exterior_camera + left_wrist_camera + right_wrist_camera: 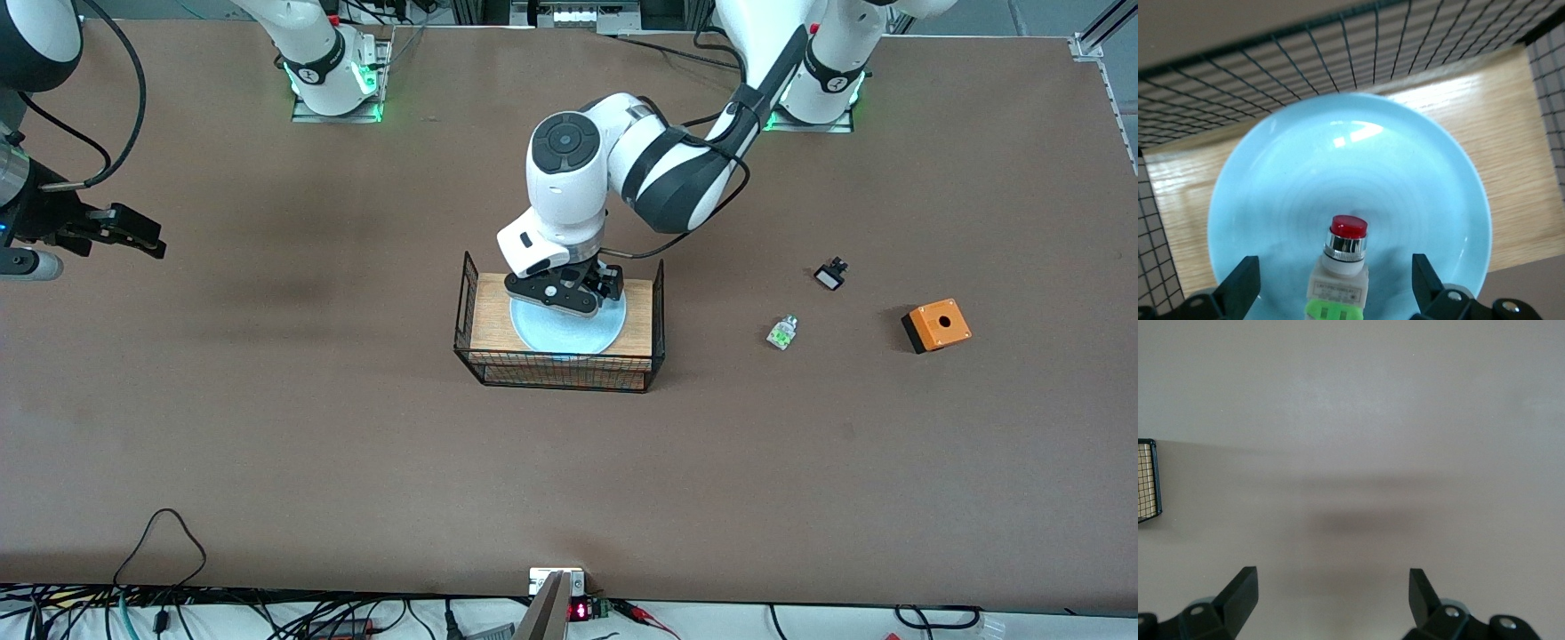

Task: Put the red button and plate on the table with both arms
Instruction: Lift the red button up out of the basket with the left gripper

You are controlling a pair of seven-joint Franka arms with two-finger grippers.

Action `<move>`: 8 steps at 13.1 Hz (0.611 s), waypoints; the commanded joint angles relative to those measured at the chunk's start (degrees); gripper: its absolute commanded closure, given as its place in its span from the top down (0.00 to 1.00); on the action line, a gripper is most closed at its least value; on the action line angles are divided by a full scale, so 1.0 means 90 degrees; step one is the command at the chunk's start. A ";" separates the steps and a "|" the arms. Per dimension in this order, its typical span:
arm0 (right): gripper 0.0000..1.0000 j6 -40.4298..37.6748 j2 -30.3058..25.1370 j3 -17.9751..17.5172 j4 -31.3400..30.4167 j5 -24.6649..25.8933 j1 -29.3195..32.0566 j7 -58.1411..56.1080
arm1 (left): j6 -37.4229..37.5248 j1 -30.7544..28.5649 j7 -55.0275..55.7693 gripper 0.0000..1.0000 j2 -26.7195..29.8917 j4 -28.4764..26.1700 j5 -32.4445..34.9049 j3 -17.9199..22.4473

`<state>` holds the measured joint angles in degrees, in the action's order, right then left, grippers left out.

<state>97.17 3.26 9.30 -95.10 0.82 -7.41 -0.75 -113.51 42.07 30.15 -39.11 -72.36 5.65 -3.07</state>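
My left gripper [1331,290] hangs low over the plate [1405,173], fingers [1238,283] spread wide with nothing pinched between them. In the left wrist view the red button [1348,227] stands on the plate between my open fingers, red cap up, white body and green base under it; neither finger touches it. The plate is pale blue and round, and it rests on a wooden board [493,311] fenced by black wire sides [560,369]. That board sits near the middle of the table [356,444].

Toward the left arm's end of the table, a small white-and-green part [782,332] lies on the bare surface. An orange box [937,325] with a hole in its top lies closer still to that end. A little black-and-white part [831,273] lies between those two and farther from the front camera than both.

My right gripper [1331,600] waits above bare table at the right arm's end, well apart from the board, its fingers [1238,593] also spread and holding nothing
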 commanded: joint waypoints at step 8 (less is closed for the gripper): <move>1.00 -0.0084 -0.0021 0.0012 0.0039 -0.0071 -0.0007 -0.0073 | 0.0161 0.0111 -0.0010 0.23 -0.0010 -0.0066 0.0182 0.0068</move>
<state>97.17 3.26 9.30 -95.09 0.82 -7.41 -0.75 -112.88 42.81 30.12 -39.65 -72.94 5.91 -2.82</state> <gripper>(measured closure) 0.000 0.529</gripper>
